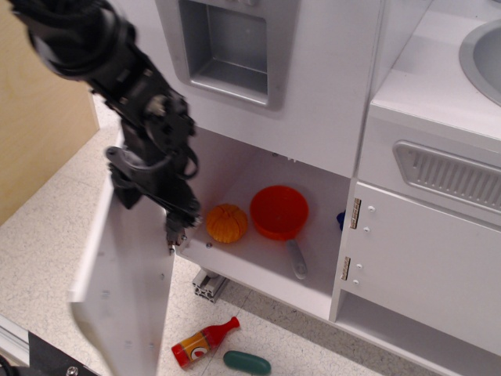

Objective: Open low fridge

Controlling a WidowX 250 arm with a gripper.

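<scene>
The low fridge stands open. Its large white door [125,290] is swung far out to the left and I see its inner face; the grey handle is hidden behind it. The white compartment floor [250,266] lies exposed. My black gripper [173,233] points down at the door's hinged edge, by the compartment's left front corner. Its fingers are wide open and hold nothing.
Inside the compartment are an orange toy [226,222] and a red pan [279,211] with a grey handle. On the floor lie a ketchup bottle [205,341] and a green pickle [246,362]. The dispenser panel [231,47] is above, and a narrower hinged door [423,258] is to the right.
</scene>
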